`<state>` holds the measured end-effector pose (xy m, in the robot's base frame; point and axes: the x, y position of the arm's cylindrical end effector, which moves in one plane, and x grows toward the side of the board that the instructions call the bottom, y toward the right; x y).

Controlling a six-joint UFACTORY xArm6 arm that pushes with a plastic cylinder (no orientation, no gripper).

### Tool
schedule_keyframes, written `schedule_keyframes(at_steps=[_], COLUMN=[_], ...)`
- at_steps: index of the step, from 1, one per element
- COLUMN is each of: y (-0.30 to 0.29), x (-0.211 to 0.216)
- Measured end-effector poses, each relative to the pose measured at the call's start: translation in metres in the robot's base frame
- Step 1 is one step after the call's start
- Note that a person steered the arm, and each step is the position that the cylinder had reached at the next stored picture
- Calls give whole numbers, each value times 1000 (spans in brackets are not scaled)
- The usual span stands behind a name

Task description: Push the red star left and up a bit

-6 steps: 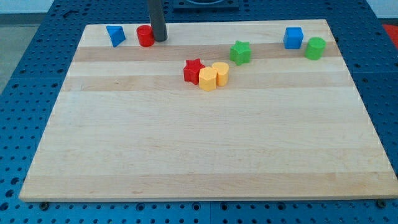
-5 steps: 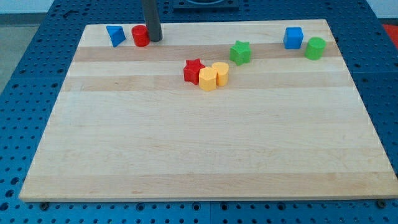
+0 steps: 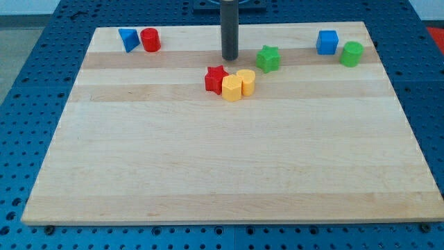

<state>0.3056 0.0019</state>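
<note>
Wooden board (image 3: 208,160) on blue pegboard (image 3: 28,104). We carry no gripper, only a rod; my tip (image 3: 229,57) sits just above the red star (image 3: 216,78), slightly to its right, apart from it. Red star lies near the board's upper middle, touching the nearer of two yellow blocks (image 3: 238,85) on its right. Green star (image 3: 268,58) right of my tip. Blue block (image 3: 127,39) and red cylinder (image 3: 150,39) top left, close together; blue cube (image 3: 327,42) and green block (image 3: 352,53) top right.

Pale striped wooden desk (image 3: 208,160) on blue pegboard (image 3: 28,83). Red star (image 3: 216,78), red cylinder (image 3: 150,39), two yellow blocks (image 3: 238,84), dark rod, my tip (image 3: 229,57).
</note>
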Motion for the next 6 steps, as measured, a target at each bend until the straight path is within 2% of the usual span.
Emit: schedule_keyframes(at_steps=[3,4,6], y=[-21,-33,-67], x=[82,99,107])
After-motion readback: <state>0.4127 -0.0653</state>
